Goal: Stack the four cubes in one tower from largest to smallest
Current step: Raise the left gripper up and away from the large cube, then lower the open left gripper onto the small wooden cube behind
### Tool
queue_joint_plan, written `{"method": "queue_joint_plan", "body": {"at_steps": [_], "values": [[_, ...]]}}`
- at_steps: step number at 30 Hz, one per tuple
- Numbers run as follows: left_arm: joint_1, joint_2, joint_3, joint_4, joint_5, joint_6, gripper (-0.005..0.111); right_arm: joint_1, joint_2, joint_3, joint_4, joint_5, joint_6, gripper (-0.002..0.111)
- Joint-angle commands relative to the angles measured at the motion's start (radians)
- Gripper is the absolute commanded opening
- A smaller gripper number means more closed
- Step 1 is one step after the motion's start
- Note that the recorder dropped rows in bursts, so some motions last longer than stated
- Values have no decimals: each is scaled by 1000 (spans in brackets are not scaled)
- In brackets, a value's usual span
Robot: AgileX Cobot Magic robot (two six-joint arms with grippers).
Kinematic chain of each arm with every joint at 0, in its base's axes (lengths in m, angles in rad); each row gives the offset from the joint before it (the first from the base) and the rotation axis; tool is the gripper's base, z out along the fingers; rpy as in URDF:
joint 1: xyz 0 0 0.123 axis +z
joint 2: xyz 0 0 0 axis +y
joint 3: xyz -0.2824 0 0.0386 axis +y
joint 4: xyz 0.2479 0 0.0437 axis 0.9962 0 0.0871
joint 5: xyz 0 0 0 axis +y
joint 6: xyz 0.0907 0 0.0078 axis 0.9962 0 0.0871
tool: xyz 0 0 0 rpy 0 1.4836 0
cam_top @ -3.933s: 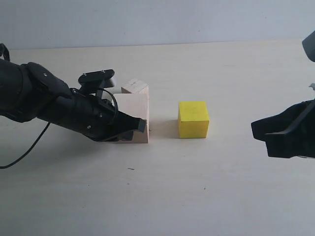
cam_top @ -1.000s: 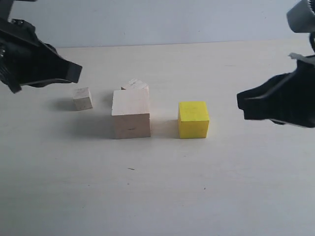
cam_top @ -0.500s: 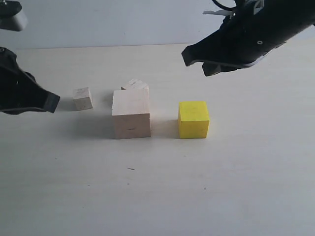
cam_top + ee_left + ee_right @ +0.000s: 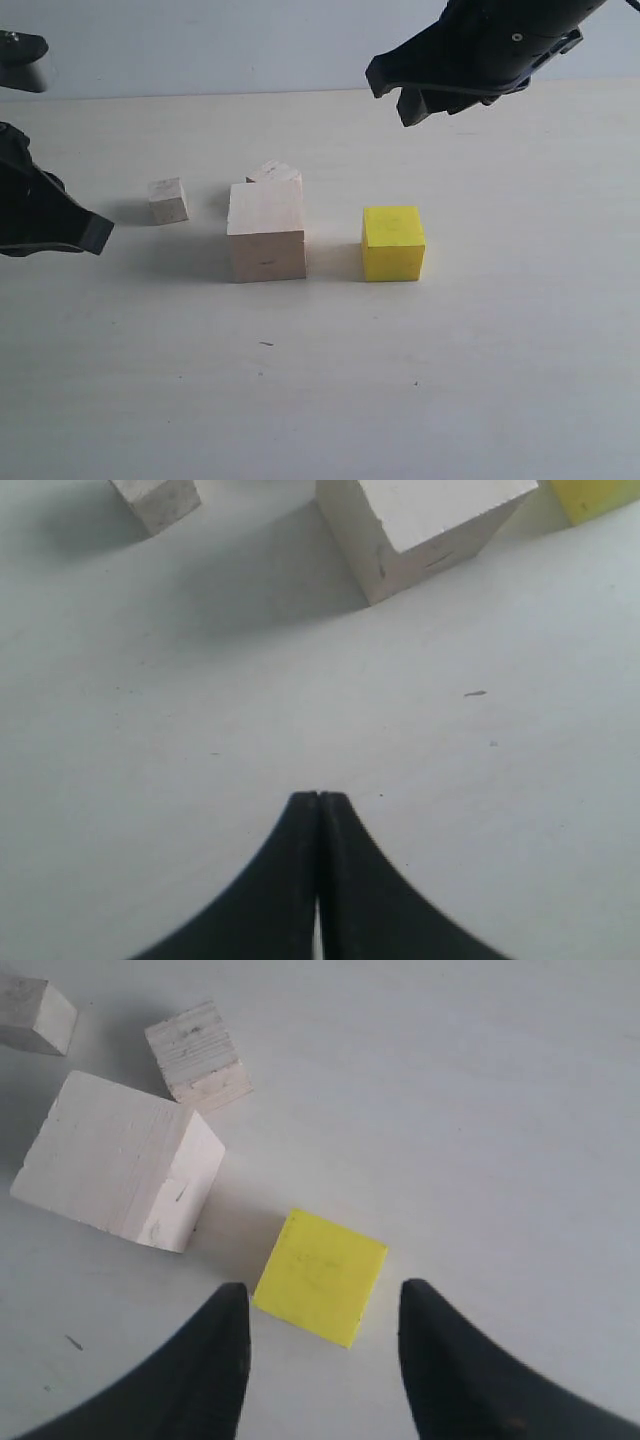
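In the exterior view, four cubes sit apart on the pale table [image 4: 470, 380], none stacked. The large wood cube [image 4: 266, 240] stands near the middle, with the yellow cube [image 4: 393, 243] beside it on the right and a clear gap between them. One small wood cube [image 4: 168, 200] lies off to the left. The second small wood cube [image 4: 273, 172] sits just behind the large one, and only its top shows. The left gripper [image 4: 92, 232] hangs high at the left edge, largely cut off, and this view does not show how its jaws stand. The right gripper [image 4: 395, 92] hovers high, beyond the yellow cube, holding nothing.

The left wrist view settles the left gripper [image 4: 318, 805]: its two fingers are pressed together over bare table, with nothing between them. The frame cuts off the large wood cube [image 4: 420, 515], the small wood cube [image 4: 155, 495] and a corner of the yellow cube [image 4: 600, 495]. A small dark mark [image 4: 475, 693] lies on the table.

The right wrist view looks down on all four cubes. The right gripper [image 4: 322, 1290] is spread wide and empty, with the yellow cube [image 4: 320, 1260] framed between its fingers and not touched. The large wood cube [image 4: 110, 1165] is nearby, and the second small wood cube [image 4: 195, 1055] is in full view here. The other small wood cube [image 4: 35, 1015] is clipped by the edge.
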Motion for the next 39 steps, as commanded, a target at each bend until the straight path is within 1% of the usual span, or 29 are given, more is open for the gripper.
{"method": "queue_joint_plan", "body": {"at_steps": [1,3,4,6,8,10,11,17,23,28,34,36,37,39], "values": [[3,-4,3,13,-119,3,0,1,-2,-8,-24,22,4,50],[3,-1,-17,23,-173,26,5,1,-2,-8,-24,31,4,50],[3,7,-40,25,-178,45,10,1,-2,-8,-24,33,4,50],[3,27,-94,25,-178,84,22,1,-2,-8,-24,36,14,50],[3,67,-163,34,-178,98,41,1,-2,-8,-24,42,29,50],[3,116,-236,55,-179,98,56,1,-2,-8,-24,57,31,50],[3,149,-273,62,-179,98,61,1,-2,-8,-24,67,31,50],[3,373,-462,140,-161,104,62,1,-2,-8,-24,124,32,50],[3,563,-613,214,-158,104,62,1,-2,-8,-18,152,38,50],[3,636,-639,234,-209,100,62,1,-2,-8,-19,153,38,50],[0,687,-639,234,-328,100,62,1,-2,-8,-19,142,38,50],[5,708,-651,234,-335,100,66,1,-2,-8,-19,137,38,50],[10,733,-674,233,-326,100,76,1,-2,-8,-19,129,38,50],[11,768,-705,233,-322,100,86,1,-2,-8,-19,123,38,50]]}}
